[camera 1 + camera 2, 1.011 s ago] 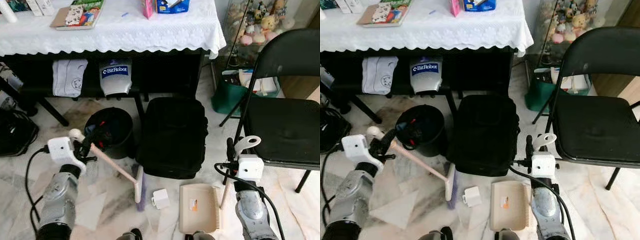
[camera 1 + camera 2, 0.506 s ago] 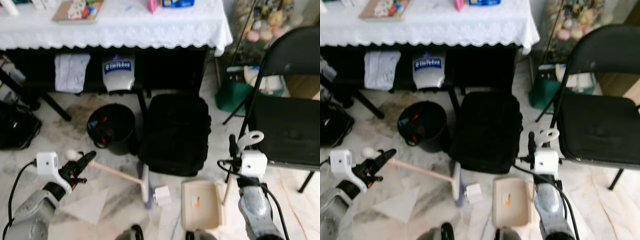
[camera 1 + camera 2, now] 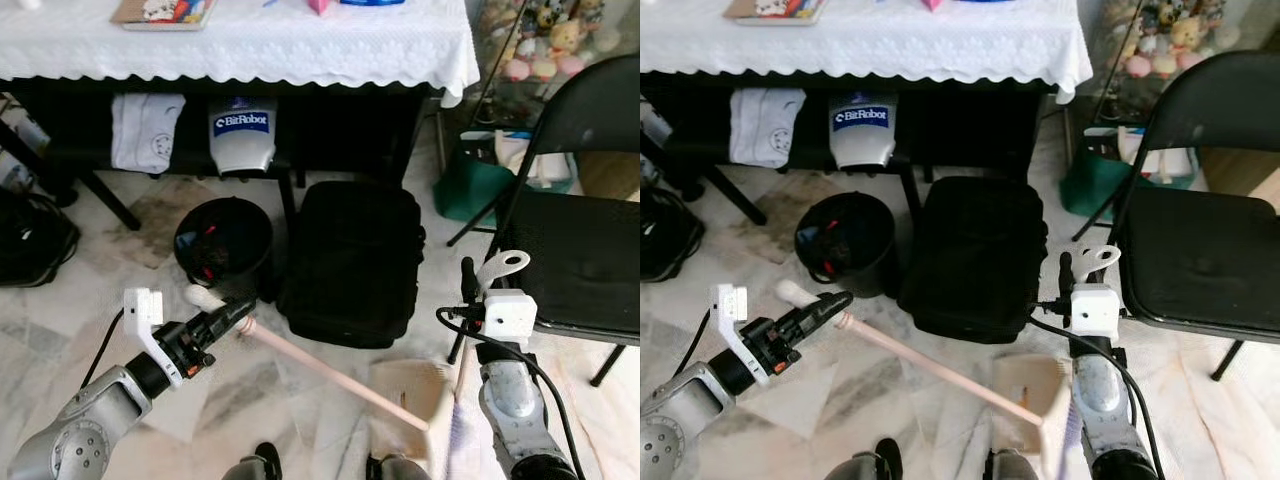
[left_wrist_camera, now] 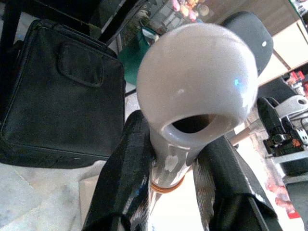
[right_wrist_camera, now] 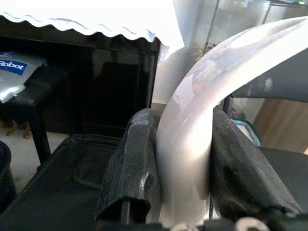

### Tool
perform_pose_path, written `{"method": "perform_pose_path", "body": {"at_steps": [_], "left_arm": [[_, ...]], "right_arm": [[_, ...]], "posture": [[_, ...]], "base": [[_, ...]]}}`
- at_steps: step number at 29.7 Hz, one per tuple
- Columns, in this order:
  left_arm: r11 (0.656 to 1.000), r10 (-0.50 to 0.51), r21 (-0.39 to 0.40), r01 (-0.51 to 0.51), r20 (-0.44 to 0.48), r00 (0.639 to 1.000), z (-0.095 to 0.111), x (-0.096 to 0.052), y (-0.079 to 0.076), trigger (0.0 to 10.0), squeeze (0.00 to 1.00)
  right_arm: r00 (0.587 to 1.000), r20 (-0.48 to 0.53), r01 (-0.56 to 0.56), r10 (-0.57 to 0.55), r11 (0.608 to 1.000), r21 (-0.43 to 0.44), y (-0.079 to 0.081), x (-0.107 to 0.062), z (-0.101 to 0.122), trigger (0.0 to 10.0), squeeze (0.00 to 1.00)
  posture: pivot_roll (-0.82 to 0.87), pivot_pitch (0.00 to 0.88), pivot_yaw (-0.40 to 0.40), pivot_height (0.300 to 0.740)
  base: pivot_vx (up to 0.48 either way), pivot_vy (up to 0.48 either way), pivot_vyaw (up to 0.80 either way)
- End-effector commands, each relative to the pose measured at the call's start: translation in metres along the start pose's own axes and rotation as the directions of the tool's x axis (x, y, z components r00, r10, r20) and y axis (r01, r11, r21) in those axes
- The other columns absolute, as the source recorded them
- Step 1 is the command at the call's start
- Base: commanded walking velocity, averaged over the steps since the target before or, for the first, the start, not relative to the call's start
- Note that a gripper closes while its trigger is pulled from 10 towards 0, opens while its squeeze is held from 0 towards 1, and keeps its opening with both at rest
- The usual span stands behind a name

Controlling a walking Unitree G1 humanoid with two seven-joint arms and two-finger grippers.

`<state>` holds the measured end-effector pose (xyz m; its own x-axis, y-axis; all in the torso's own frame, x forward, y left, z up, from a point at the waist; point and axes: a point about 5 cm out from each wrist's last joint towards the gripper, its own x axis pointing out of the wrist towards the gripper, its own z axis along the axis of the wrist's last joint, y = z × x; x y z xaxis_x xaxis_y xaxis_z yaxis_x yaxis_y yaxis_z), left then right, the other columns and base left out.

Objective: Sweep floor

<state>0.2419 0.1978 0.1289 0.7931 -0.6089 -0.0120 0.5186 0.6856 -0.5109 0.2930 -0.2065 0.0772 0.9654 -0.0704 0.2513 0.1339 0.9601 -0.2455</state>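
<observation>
Marble-patterned floor [image 3: 70, 320]: open stretch at the robot's lower left. Ahead it is bounded by a black soft case [image 3: 350, 262] lying flat, with a black round waste bin [image 3: 222, 245] just beside the case on its left. Behind both stands a table with white lace cloth [image 3: 300, 50]. A black folding chair [image 3: 570, 250] closes off the right side.

Left gripper [image 3: 232, 316]: arm reaches forward and rightward from the lower left, fingers clamped on the upper end of a long pale-pink broom handle [image 3: 330, 372]; its rounded white knob [image 4: 197, 82] protrudes past the fingers. The handle slopes down and rightward to the floor, ending at the beige plastic dustpan [image 3: 415, 385].

Right gripper [image 3: 468, 290]: arm upright near the chair's front leg, fingers closed tight on the dustpan's curved white handle [image 5: 192, 144].
</observation>
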Motion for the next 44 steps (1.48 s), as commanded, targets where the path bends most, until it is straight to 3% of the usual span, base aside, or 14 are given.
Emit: {"method": "perform_pose_path", "body": {"at_steps": [1,4,9,14,17,19,21,25,26,29,32,38,41,44], "left_arm": [[0.999,-0.039,-0.017,0.039,0.023,0.999,0.005,-0.002,-0.009,10.0,0.00],[0.999,0.032,0.040,-0.036,0.100,0.994,0.018,0.000,-0.004,10.0,0.00],[0.955,0.204,0.141,-0.261,0.324,0.924,0.062,-0.004,0.010,10.0,0.00],[0.922,0.236,0.206,-0.327,0.370,0.899,0.076,-0.010,0.012,10.0,0.00],[0.881,0.299,0.245,-0.404,0.374,0.878,0.076,-0.012,0.019,10.0,0.00],[0.795,0.400,0.316,-0.518,0.370,0.839,0.069,-0.011,0.030,10.0,0.00],[0.752,0.442,0.334,-0.568,0.382,0.811,0.065,-0.009,0.034,10.0,0.00],[0.717,0.464,0.354,-0.600,0.400,0.790,0.064,-0.006,0.036,10.0,0.00],[0.681,0.465,0.404,-0.611,0.406,0.787,0.062,-0.004,0.036,10.0,0.00],[0.648,0.464,0.443,-0.620,0.416,0.782,0.063,-0.003,0.037,10.0,0.00],[0.561,0.488,0.480,-0.674,0.466,0.738,0.069,-0.003,0.042,10.0,0.00],[0.506,0.477,0.521,-0.687,0.495,0.726,0.073,0.000,0.043,10.0,0.00],[0.438,0.489,0.544,-0.715,0.524,0.698,0.075,0.001,0.044,10.0,0.00],[0.420,0.505,0.521,-0.743,0.546,0.668,0.073,0.001,0.045,10.0,0.00]], "right_arm": [[0.997,-0.079,-0.019,0.018,1.000,-0.003,0.004,-0.011,-0.014,10.0,0.00],[0.997,-0.076,-0.018,0.018,1.000,0.002,0.006,-0.009,-0.013,10.0,0.00],[0.997,-0.074,-0.018,0.018,1.000,0.006,0.007,-0.008,-0.012,10.0,0.00],[0.997,-0.073,-0.022,0.023,1.000,0.020,0.010,-0.009,-0.012,10.0,0.00],[0.998,-0.059,-0.023,0.025,0.999,0.034,0.011,-0.007,-0.010,10.0,0.00],[1.000,-0.020,0.000,0.002,0.995,0.096,0.014,-0.002,0.000,10.0,0.00],[1.000,0.009,-0.012,0.011,0.993,0.121,0.017,0.001,0.006,10.0,0.00],[0.999,0.031,-0.024,0.019,0.985,0.169,0.023,0.002,0.012,10.0,0.00],[0.999,0.042,-0.032,0.024,0.978,0.206,0.026,0.004,0.015,10.0,0.00],[0.999,0.048,-0.016,0.004,0.967,0.255,0.027,0.006,0.019,10.0,0.00],[0.998,0.060,-0.014,-0.005,0.949,0.314,0.029,0.011,0.025,10.0,0.00],[0.997,0.072,-0.037,0.013,0.939,0.342,0.032,0.014,0.030,10.0,0.00],[0.996,0.089,-0.039,0.005,0.923,0.382,0.031,0.018,0.036,10.0,0.00],[0.994,0.106,-0.044,0.003,0.920,0.390,0.031,0.020,0.042,10.0,0.00]], "posture": [[0.00,0.256,0.050,0.740],[0.00,0.253,0.050,0.740],[0.01,0.245,0.051,0.740],[0.01,0.238,0.055,0.740],[0.01,0.237,0.055,0.740],[0.01,0.228,0.057,0.740],[0.00,0.224,0.059,0.740],[0.00,0.217,0.060,0.740],[0.00,0.211,0.063,0.740],[0.00,0.200,0.067,0.740],[0.00,0.191,0.071,0.740],[0.00,0.180,0.074,0.740],[0.00,0.165,0.073,0.740],[-0.01,0.150,0.072,0.740]], "base": [[0.000,0.000,0.00],[0.000,0.000,0.00],[0.000,0.000,0.00],[0.000,0.000,0.00],[0.000,0.000,0.00],[0.000,0.000,0.00],[0.000,0.000,0.00],[0.000,0.000,0.00],[0.000,0.000,0.00],[0.000,0.000,0.00],[0.000,0.000,0.00],[0.000,0.000,0.00],[0.000,0.000,0.00],[0.000,0.000,0.00]]}}
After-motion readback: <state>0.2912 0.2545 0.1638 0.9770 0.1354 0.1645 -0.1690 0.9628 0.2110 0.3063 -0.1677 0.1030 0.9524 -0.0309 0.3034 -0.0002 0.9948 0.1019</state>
